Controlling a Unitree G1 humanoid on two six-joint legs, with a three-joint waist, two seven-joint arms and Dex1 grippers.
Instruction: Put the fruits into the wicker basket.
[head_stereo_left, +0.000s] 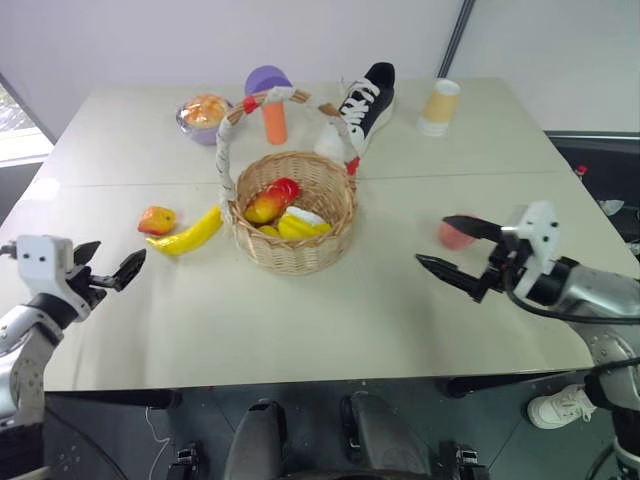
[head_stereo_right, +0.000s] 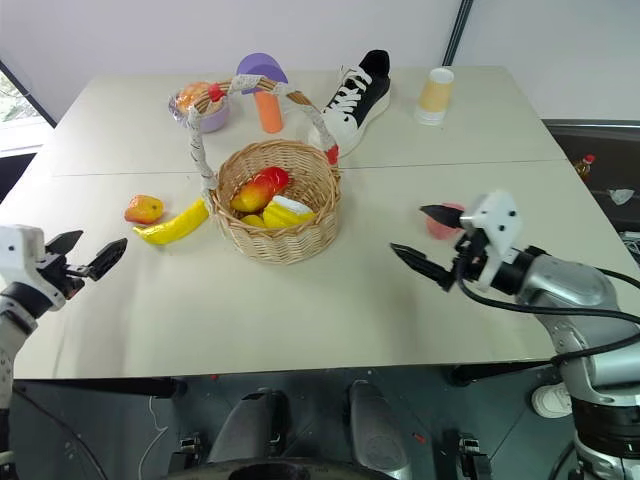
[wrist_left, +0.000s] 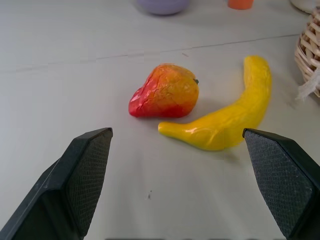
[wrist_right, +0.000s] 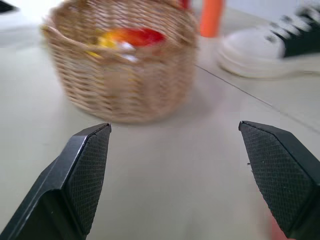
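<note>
Left gripper (head_stereo_left: 108, 266) gapes empty, banana (head_stereo_left: 188, 235) near at two o'clock; right gripper (head_stereo_left: 458, 248) open too, peach (head_stereo_left: 453, 235) seemingly just behind its upper finger

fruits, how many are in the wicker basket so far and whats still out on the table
Done: the wicker basket already holds a red-orange fruit and yellow pieces. In hand: nothing; the left gripper and right gripper are both open and empty. Left: the banana and small mango-like fruit beside the basket, and the pink peach by the right gripper.

Banana (head_stereo_left: 187, 235), mango (head_stereo_left: 156, 219) beside basket (head_stereo_left: 300, 245)
</note>
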